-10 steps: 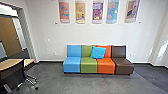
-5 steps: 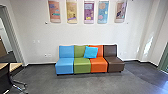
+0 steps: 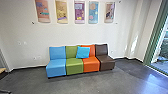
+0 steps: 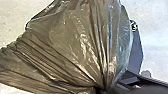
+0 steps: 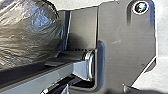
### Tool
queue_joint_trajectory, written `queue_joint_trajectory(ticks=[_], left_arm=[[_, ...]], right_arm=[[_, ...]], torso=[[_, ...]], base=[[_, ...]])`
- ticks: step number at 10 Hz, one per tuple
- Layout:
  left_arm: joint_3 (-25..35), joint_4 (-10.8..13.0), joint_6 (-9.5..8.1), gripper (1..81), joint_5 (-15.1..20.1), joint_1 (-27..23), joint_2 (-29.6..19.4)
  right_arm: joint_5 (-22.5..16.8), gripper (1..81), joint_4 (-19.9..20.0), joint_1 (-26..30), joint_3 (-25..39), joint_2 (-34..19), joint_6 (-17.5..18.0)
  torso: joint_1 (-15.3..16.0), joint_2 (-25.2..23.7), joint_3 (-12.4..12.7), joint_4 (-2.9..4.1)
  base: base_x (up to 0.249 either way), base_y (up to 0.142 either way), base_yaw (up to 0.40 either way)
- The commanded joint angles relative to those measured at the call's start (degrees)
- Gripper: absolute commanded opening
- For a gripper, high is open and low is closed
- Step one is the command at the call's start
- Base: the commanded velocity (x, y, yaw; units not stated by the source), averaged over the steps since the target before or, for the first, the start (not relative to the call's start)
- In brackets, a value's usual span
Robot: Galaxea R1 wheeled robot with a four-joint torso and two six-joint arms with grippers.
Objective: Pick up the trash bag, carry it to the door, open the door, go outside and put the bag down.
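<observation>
View: swung to the right since the earlier frame; the green frame (image 3: 153, 37) and glass (image 3: 163, 47), right of the sofa (image 3: 74, 67), show more fully; the table (image 3: 2, 70), left of the sofa, is down to a corner.
Trash bag: dark, shiny, at the left gripper (image 4: 100, 89); its place relative to the sofa cannot be told (image 4: 75, 45).
Left gripper: clamped on the bag's gathered folds.
Right gripper: cannot tell how it stands.
Sofa: straight ahead, across the robot's front; wall (image 3: 75, 32) behind it, grey floor (image 3: 100, 83) before it.
Pillow: bright blue (image 3: 83, 52), tilted against the sofa's green and orange backs.
Panels: colourful, on the wall above the sofa (image 3: 79, 12).
Count: one bag; one sofa of four sections, blue, green, orange, brown; one pillow; five panels.
</observation>
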Motion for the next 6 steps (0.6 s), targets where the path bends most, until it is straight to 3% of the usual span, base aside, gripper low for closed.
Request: queue_joint_trajectory(ticks=[1, 6], left_arm=[[0.1, 0.1, 0.25, 1.0, 4.1, -3.6, 0.3], [0.0, 0.1, 0.25, 1.0, 3.9, -3.6, 0.4]], right_arm=[[-3.4, 81.1, -0.2, 3.5, 0.3, 0.1, -0.2], [-3.4, 81.1, -0.2, 3.2, 0.0, 0.2, -0.2]], torso=[[0.0, 0.0, 0.0, 0.0], [0.0, 0.0, 0.0, 0.0]], base=[[0.0, 0.0, -0.26], [0.0, 0.0, -0.277]])
